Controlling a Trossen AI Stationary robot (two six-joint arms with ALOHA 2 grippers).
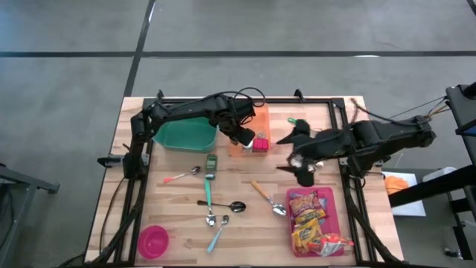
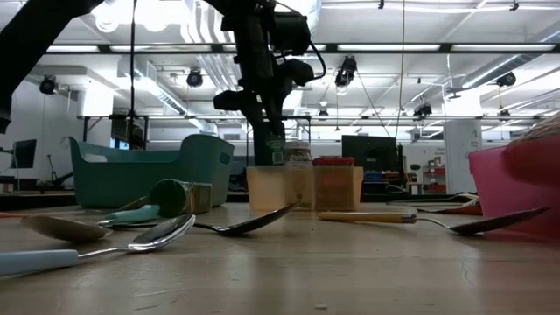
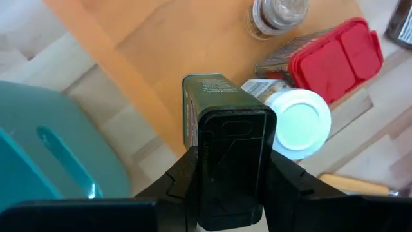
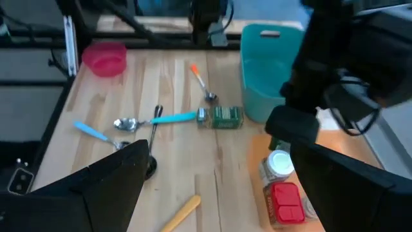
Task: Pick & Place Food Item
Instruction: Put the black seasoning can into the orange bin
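A: Left gripper [image 3: 228, 187] was pinching the green tin [image 3: 222, 103] above the orange tray [image 3: 167, 51]; right gripper [image 1: 301, 160] hung spread, empty, nearby.

B: Risk? The tin could've knocked the white-lidded jar [image 3: 296, 122] or red-lidded box [image 3: 335, 55], crowded just beside it.

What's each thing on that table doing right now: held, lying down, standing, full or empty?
Left pincer: shut on green tin.
Green tin: held above orange tray.
Right pincer: open, holding nothing.
Second green tin: lying on its side.
Red tray: full of snack packets.
Pink bowl: empty.
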